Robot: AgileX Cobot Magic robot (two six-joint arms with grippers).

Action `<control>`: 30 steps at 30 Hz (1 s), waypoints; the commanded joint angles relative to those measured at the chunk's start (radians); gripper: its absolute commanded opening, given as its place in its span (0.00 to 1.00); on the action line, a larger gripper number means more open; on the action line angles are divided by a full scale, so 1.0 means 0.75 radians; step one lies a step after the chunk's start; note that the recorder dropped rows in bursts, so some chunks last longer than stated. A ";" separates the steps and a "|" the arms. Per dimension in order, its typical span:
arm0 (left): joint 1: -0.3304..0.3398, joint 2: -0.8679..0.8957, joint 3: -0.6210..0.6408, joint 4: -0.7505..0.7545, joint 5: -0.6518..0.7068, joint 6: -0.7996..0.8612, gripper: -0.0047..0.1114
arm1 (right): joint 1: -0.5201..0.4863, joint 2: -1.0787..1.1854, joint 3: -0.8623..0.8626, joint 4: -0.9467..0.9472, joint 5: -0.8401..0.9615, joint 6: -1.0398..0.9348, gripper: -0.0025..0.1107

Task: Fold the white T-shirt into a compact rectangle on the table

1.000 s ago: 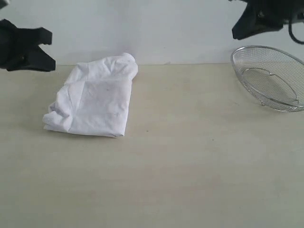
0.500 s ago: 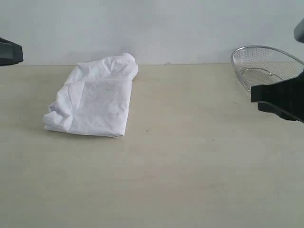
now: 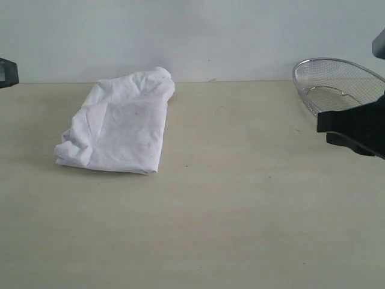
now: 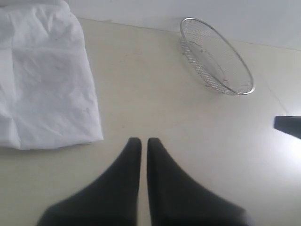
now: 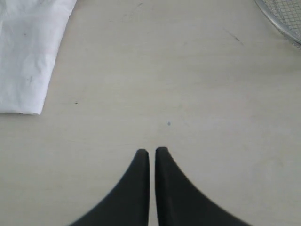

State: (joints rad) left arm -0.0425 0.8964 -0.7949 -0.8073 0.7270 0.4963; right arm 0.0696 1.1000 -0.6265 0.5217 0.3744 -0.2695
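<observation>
Item: folded white cotton T-shirt (image 3: pixel 117 129) lies unmoved, left on the pale beige surface (image 3: pixel 240 211) | Tools: black left tool (image 4: pixel 144 140) and black right tool (image 5: pixel 152 150), pressed together, empty, clear of it, only the left still moving | Meaning: fold likely finished.

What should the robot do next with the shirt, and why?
Probably just park both arms away and stop. The white T-shirt already lies folded into a rough rectangle on the table, and the left gripper and right gripper are both shut, empty and not touching the cloth.
</observation>
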 commanded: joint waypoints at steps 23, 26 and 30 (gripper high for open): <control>0.029 -1.195 0.948 0.385 -0.923 0.146 0.08 | 0.000 -0.015 0.006 -0.004 -0.020 0.000 0.02; 0.029 -1.195 1.019 0.388 -0.937 0.146 0.08 | 0.000 -0.015 0.006 -0.004 -0.021 0.000 0.02; 0.029 -1.195 1.060 0.408 -0.937 0.146 0.08 | 0.000 -0.015 0.006 -0.004 -0.021 0.000 0.02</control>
State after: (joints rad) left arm -0.0237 0.0031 -0.0140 -0.5148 0.0446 0.6150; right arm 0.0696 1.0978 -0.6265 0.5216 0.3706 -0.2695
